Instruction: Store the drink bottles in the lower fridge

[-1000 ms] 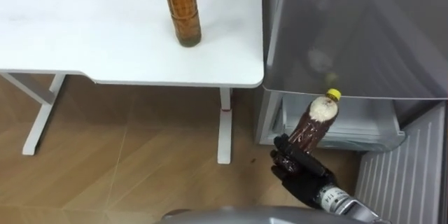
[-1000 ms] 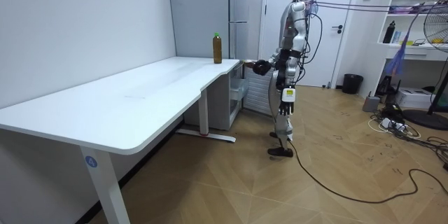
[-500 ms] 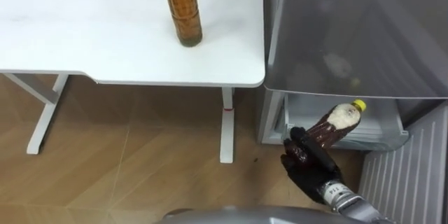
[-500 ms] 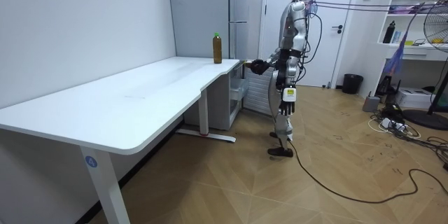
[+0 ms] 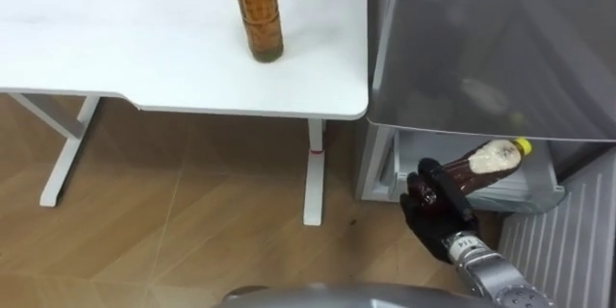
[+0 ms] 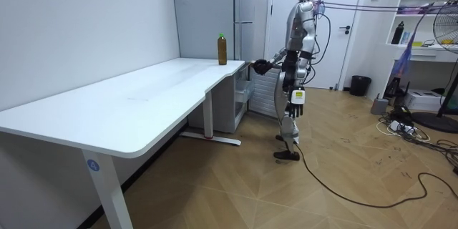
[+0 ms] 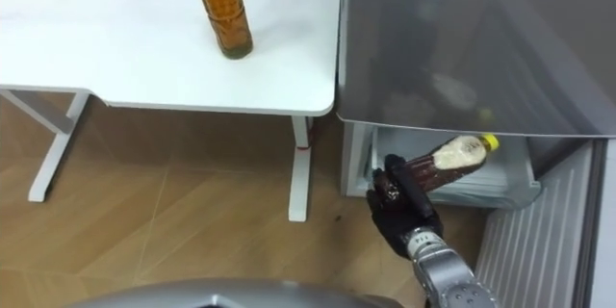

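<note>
My right hand (image 5: 433, 210) is shut on a dark drink bottle (image 5: 478, 164) with a yellow cap. The bottle lies nearly level, cap pointing right, in front of the open lower fridge compartment (image 5: 500, 192). The right eye view has the same hand (image 7: 404, 207) and bottle (image 7: 445, 161). A second drink, an amber bottle (image 5: 258, 12) with a green cap, stands upright on the white table (image 5: 144, 58) near its right end. In the room view I stand before the fridge with the right hand (image 6: 262, 65) held out and the amber bottle (image 6: 222, 49) on the table corner.
The grey upper fridge door (image 5: 491, 48) is closed above the compartment. The lower door (image 5: 563, 245) hangs open at the right. The table leg (image 5: 313, 168) stands just left of the fridge on a wooden floor.
My right hand has moved to the right and towards the lower compartment. The dark bottle has tipped from steeply raised to nearly level.
</note>
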{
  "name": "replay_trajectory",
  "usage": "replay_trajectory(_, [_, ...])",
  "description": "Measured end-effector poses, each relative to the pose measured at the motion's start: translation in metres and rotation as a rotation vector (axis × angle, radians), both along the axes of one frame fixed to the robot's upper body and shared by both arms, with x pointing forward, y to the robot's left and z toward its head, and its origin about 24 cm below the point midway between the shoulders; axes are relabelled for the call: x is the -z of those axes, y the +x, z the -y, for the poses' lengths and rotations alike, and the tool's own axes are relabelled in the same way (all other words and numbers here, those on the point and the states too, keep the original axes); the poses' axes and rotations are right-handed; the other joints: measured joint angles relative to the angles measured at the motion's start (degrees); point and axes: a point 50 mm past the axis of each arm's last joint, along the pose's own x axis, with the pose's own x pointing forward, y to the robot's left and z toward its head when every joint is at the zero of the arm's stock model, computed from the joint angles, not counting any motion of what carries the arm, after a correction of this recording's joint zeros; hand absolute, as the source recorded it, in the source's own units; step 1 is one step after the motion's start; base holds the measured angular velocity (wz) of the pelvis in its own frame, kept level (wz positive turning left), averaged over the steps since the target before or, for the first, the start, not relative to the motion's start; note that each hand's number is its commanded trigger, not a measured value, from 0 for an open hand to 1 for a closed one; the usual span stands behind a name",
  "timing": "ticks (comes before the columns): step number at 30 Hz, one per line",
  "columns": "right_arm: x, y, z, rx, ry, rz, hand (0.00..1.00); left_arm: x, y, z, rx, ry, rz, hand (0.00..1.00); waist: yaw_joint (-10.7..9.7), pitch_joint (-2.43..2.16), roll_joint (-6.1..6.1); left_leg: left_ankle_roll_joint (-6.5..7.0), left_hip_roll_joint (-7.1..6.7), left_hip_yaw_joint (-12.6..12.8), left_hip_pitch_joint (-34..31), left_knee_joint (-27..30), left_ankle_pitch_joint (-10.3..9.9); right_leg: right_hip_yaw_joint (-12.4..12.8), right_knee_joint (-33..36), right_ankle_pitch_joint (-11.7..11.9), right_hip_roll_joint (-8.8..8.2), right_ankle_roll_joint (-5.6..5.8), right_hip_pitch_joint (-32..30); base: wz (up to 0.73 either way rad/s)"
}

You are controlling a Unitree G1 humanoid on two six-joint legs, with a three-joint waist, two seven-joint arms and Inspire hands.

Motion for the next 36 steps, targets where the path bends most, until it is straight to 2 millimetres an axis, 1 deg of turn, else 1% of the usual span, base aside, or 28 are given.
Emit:
replay_trajectory(2, [0.001, -0.002, 0.003, 0.014, -0.007, -0.009, 1.0, 0.0, -0.002, 0.0, 0.001, -0.009, -0.001, 0.0, 0.0, -0.03, 0.14, 0.01, -0.17, -0.1, 0.2, 0.0, 0.0, 0.0, 0.1, -0.2, -0.16, 0.06, 0.1, 0.0])
replay_trajectory(8, [0.009, -0.012, 0.013, 0.047, -0.027, -0.063, 1.0, -0.002, -0.012, 0.0, 0.02, -0.008, -0.023, 0.0, 0.4, -0.02, 0.08, 0.02, -0.65, -0.5, -0.3, 0.0, 0.0, -0.4, 0.0, -0.6, -0.59, 0.45, 0.0, 0.05])
replay_trajectory(10, [0.01, -0.008, 0.014, 0.049, -0.027, -0.068, 1.0, -0.002, -0.011, -0.001, 0.02, -0.01, -0.021, 0.0, 0.0, -0.02, -0.09, 0.03, -0.81, -1.0, -1.3, 0.7, 0.0, -0.8, 0.2, -0.7, -0.75, 0.47, -0.8, 0.11])
replay_trajectory(13, [0.012, 0.007, 0.02, 0.077, -0.027, -0.072, 1.0, -0.002, 0.001, -0.005, 0.023, -0.014, 0.013, 0.0, -1.1, 0.07, -0.1, 0.03, -0.82, -1.4, -4.7, 2.8, 0.0, -1.6, 1.0, -0.7, -0.97, 0.34, -3.1, 0.16])
replay_trajectory(15, [0.011, 0.024, 0.028, 0.115, -0.03, -0.068, 1.0, -0.002, 0.008, -0.007, 0.016, -0.004, 0.037, 0.0, -1.0, 0.27, 0.09, 0.03, -0.81, -1.6, -7.0, 3.9, 0.0, -1.5, 2.4, -0.6, -1.02, 0.24, -5.4, 0.02])
replay_trajectory(16, [0.01, 0.028, 0.03, 0.122, -0.033, -0.064, 1.0, -0.002, 0.011, -0.008, 0.018, -0.002, 0.042, 0.0, -0.9, 0.26, 0.13, 0.04, -0.8, -1.6, -7.7, 4.1, 0.0, -1.4, 2.7, -0.6, -1.05, 0.21, -6.1, 0.0])
replay_trajectory(17, [0.007, 0.039, 0.032, 0.128, -0.037, -0.052, 1.0, -0.002, 0.015, -0.009, 0.023, -0.002, 0.051, 0.0, -1.1, 0.35, 0.2, 0.04, -0.77, -1.5, -9.3, 4.8, 0.0, -1.4, 3.3, -0.6, -1.13, 0.11, -7.9, 0.0])
replay_trajectory(18, [0.005, 0.049, 0.035, 0.143, -0.035, -0.043, 1.0, -0.001, 0.022, -0.01, 0.038, -0.001, 0.06, 0.0, -1.1, 0.32, 0.47, 0.04, -0.69, -1.5, -11.3, 5.8, 0.0, -1.4, 3.7, -0.5, -1.12, -0.1, -9.3, 0.0])
replay_trajectory(19, [0.004, 0.054, 0.035, 0.151, -0.035, -0.039, 1.0, -0.001, 0.025, -0.011, 0.044, 0.0, 0.066, 0.0, -1.0, 0.29, 0.66, 0.05, -0.66, -1.5, -12.1, 6.1, 0.0, -1.4, 4.2, -0.5, -1.13, -0.15, -10.1, 0.0])
replay_trajectory(20, [0.001, 0.063, 0.036, 0.161, -0.035, -0.028, 1.0, -0.002, 0.031, -0.013, 0.051, 0.006, 0.08, 0.0, -0.9, 0.47, 0.47, 0.17, -0.64, -1.5, -13.6, 6.3, 0.1, -1.4, 5.3, -0.4, -1.25, -0.31, -11.9, 0.0])
replay_trajectory(21, [-0.002, 0.072, 0.037, 0.164, -0.035, -0.015, 1.0, -0.002, 0.037, -0.016, 0.058, 0.012, 0.093, 0.0, -0.9, 0.54, 0.46, 0.21, -0.65, -1.5, -15.1, 6.9, 0.2, -1.3, 6.2, -0.3, -1.38, -0.37, -13.6, 0.0])
replay_trajectory(22, [-0.004, 0.077, 0.037, 0.164, -0.036, -0.01, 1.0, -0.003, 0.04, -0.017, 0.061, 0.015, 0.099, 0.0, -0.8, 0.62, 0.34, 0.23, -0.65, -1.5, -16.0, 7.2, 0.2, -1.3, 6.5, -0.3, -1.42, -0.4, -14.5, 0.0])
replay_trajectory(23, [-0.008, 0.085, 0.038, 0.164, -0.039, -0.001, 1.0, -0.003, 0.046, -0.019, 0.076, 0.02, 0.108, 0.0, -0.6, 0.77, 0.22, 0.34, -0.68, -1.4, -17.4, 7.6, 0.3, -1.2, 7.3, -0.3, -1.55, -0.47, -16.1, 0.0])
replay_trajectory(26, [-0.017, 0.104, 0.039, 0.156, -0.05, 0.029, 1.0, -0.003, 0.058, -0.021, 0.098, 0.014, 0.126, 0.0, 0.4, 0.94, 0.03, 0.57, -0.8, -1.1, -21.3, 8.9, 0.5, -1.2, 9.2, -0.2, -2.06, -0.68, -20.4, -0.03])
replay_trajectory(28, [-0.022, 0.112, 0.044, 0.158, -0.055, 0.038, 1.0, -0.003, 0.065, -0.022, 0.113, 0.016, 0.143, 0.0, 0.5, 1.01, 0.01, 0.63, -0.94, -1.1, -23.9, 10.2, 0.5, -1.3, 10.4, -0.2, -2.41, -0.7, -22.8, 0.04])
replay_trajectory(30, [-0.029, 0.121, 0.052, 0.161, -0.069, 0.036, 1.0, -0.003, 0.072, -0.023, 0.124, 0.021, 0.142, 0.0, 1.1, 1.08, 0.0, 0.74, -1.15, -1.3, -26.9, 11.5, 0.6, -1.1, 12.3, -0.2, -2.79, -0.71, -26.0, 0.04])
replay_trajectory(31, [-0.031, 0.123, 0.055, 0.163, -0.073, 0.038, 1.0, -0.003, 0.074, -0.023, 0.13, 0.021, 0.141, 0.0, 1.3, 1.14, 0.06, 0.82, -1.23, -1.3, -27.6, 11.8, 0.6, -1.2, 12.5, -0.2, -2.88, -0.71, -26.6, 0.0])
replay_trajectory(32, [-0.035, 0.126, 0.06, 0.17, -0.083, 0.051, 1.0, -0.003, 0.076, -0.022, 0.14, 0.016, 0.143, 0.0, 1.9, 1.25, 0.0, 1.06, -1.57, -1.3, -28.6, 11.9, 0.8, -1.1, 13.7, -0.2, -3.43, -0.75, -28.2, 0.0])
replay_trajectory(33, [-0.041, 0.13, 0.067, 0.176, -0.097, 0.066, 1.0, -0.003, 0.079, -0.021, 0.148, 0.008, 0.147, 0.0, 2.1, 1.47, -0.09, 1.31, -1.97, -1.2, -29.8, 12.3, 1.0, -0.9, 15.3, -0.3, -4.11, -0.72, -30.0, 0.0])
replay_trajectory(34, [-0.044, 0.134, 0.07, 0.176, -0.106, 0.075, 1.0, -0.003, 0.081, -0.021, 0.153, 0.005, 0.151, 0.0, 2.1, 1.71, -0.09, 1.35, -2.18, -1.1, -30.4, 12.8, 1.0, -0.9, 16.2, -0.5, -4.41, -0.68, -30.8, 0.03])
replay_trajectory(35, [-0.052, 0.141, 0.074, 0.176, -0.123, 0.093, 1.0, -0.003, 0.085, -0.02, 0.165, 0.003, 0.16, 0.0, 2.2, 2.24, -0.41, 1.45, -2.6, -0.8, -31.9, 13.9, 1.0, -0.3, 18.0, -0.9, -5.09, -0.57, -32.6, 0.0])
replay_trajectory(36, [-0.061, 0.15, 0.078, 0.171, -0.14, 0.116, 1.0, -0.004, 0.09, -0.02, 0.171, 0.004, 0.17, 0.0, 2.3, 2.54, -0.66, 1.47, -2.74, -0.7, -33.9, 15.4, 1.0, 0.1, 19.3, -1.2, -5.45, -0.6, -34.6, 0.0])
